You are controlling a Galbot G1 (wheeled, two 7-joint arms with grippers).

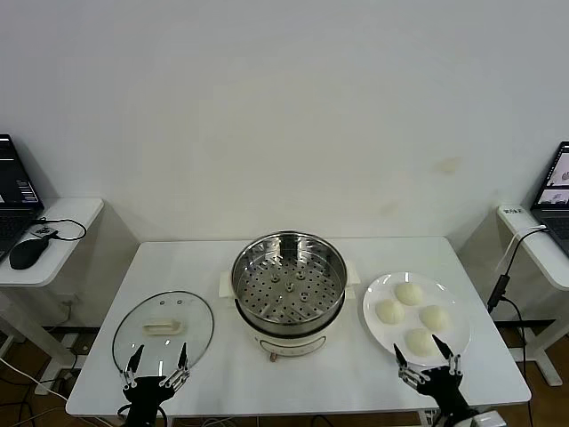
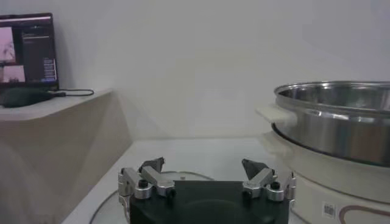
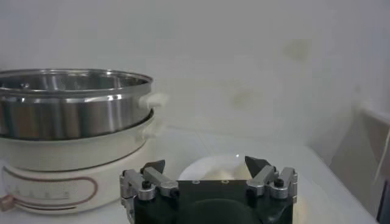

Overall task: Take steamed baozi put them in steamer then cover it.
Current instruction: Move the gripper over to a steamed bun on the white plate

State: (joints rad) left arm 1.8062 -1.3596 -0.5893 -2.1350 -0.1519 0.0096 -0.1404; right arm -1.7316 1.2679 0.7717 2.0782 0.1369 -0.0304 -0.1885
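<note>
The steamer (image 1: 289, 289) stands at the table's middle, a shiny steel pot with a bare perforated tray on a cream-white base; it also shows in the left wrist view (image 2: 332, 131) and the right wrist view (image 3: 73, 122). Several cream-white baozi (image 1: 409, 293) lie on a white plate (image 1: 378, 331) to its right. The glass cover (image 1: 164, 331) with its cream bar handle lies flat on the table to its left. My left gripper (image 1: 156, 364) is open and empty at the cover's near edge. My right gripper (image 1: 427, 358) is open and empty at the plate's near edge.
Side tables flank the white table (image 1: 293, 374): the left one holds a laptop and a black mouse (image 1: 27, 253), the right one a laptop (image 1: 556, 191) and cables. A white wall stands behind.
</note>
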